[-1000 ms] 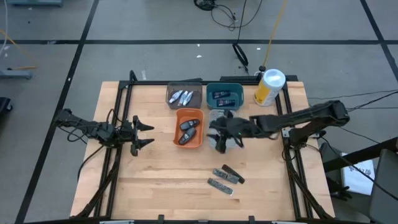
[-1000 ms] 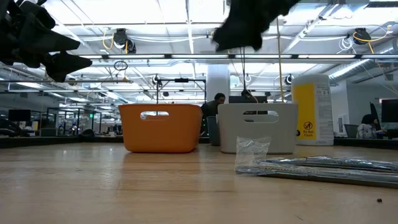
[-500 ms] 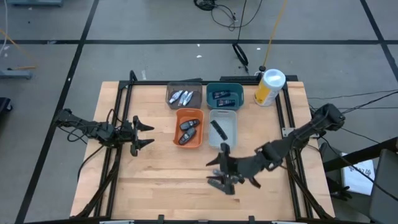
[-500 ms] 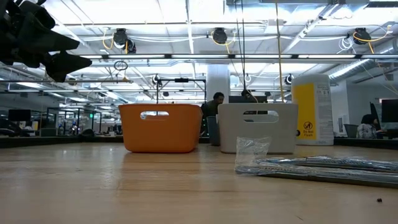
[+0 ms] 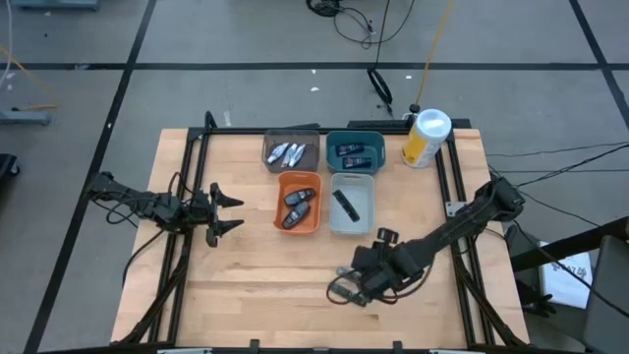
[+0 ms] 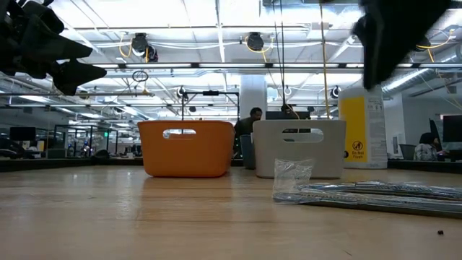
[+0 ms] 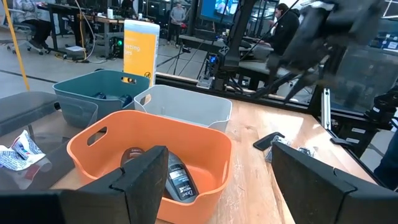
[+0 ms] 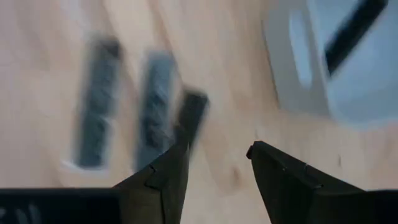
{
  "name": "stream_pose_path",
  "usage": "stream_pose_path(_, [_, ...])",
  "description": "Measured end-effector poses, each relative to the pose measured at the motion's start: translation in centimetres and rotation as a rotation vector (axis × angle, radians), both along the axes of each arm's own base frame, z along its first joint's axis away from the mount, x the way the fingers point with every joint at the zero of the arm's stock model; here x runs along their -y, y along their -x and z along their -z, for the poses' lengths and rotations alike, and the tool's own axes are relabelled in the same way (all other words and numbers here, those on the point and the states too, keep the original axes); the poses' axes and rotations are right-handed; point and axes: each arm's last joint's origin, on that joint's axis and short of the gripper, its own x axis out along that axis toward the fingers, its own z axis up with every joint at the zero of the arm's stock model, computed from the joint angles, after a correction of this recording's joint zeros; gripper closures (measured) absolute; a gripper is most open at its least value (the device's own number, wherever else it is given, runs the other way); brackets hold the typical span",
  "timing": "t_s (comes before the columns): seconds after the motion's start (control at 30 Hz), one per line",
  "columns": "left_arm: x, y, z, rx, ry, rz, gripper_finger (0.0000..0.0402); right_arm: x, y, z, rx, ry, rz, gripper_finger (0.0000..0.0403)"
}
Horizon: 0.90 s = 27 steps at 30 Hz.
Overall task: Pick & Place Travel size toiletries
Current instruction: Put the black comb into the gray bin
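- So far, we count silvery tubes [image 5: 286, 152], blue tubes [image 5: 355, 152], ovals [image 5: 295, 206] and one bar [image 5: 344, 204] binned.
- Right gripper [image 8: 214, 158], fingers apart and empty, hovers above the bars on the table [image 5: 246, 285].
- Left gripper [image 5: 228, 210] waits apart.

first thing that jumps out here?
The four bins clustered mid-table: the orange bin with grey ovals, a teal bin behind it. The right gripper is low over the near table, fingers apart, above the black bars lying there. The left gripper waits open at the left.
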Motion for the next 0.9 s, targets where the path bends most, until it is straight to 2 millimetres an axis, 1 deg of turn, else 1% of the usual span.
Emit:
stream_pose_path(0.07, [0.0,0.0,0.0,0.0,0.0,0.0,0.0119,0.4,0.3,1.8,-0.062,-0.014,0.039,0.024])
stream_pose_path(0.13, [0.0,0.0,0.0,0.0,0.0,0.0,0.0119,0.6,0.3,3.5,-0.066,-0.047,0.066,0.0241])
stream_pose_path(0.2, [0.0,0.0,0.0,0.0,0.0,0.0,0.0119,0.7,0.3,5.0,-0.053,-0.108,0.07,0.0241])
stream_pose_path(0.27, [0.0,0.0,0.0,0.0,0.0,0.0,0.0119,1.0,0.0,6.1,-0.058,-0.2,0.062,0.0243])
stream_pose_path(0.37, [0.0,0.0,0.0,0.0,0.0,0.0,0.0119,1.8,-0.3,6.8,-0.091,-0.33,0.081,0.025])
stream_pose_path(0.43, [0.0,0.0,0.0,0.0,0.0,0.0,0.0119,2.2,-0.5,7.0,-0.109,-0.375,0.087,0.0258])
stream_pose_path(0.63, [0.0,0.0,0.0,0.0,0.0,0.0,0.0119,3.0,-0.4,7.6,-0.108,-0.365,0.086,0.0283])
stream_pose_path(0.73, [0.0,0.0,0.0,0.0,0.0,0.0,0.0119,3.1,-0.6,8.2,-0.07,-0.383,0.081,0.0289])
stream_pose_path(0.83, [0.0,0.0,0.0,0.0,0.0,0.0,0.0119,3.4,-0.7,9.0,-0.035,-0.419,0.091,0.0286])
stream_pose_path(0.9, [0.0,0.0,0.0,0.0,0.0,0.0,0.0119,3.7,-0.6,9.3,-0.062,-0.46,0.093,0.0271])
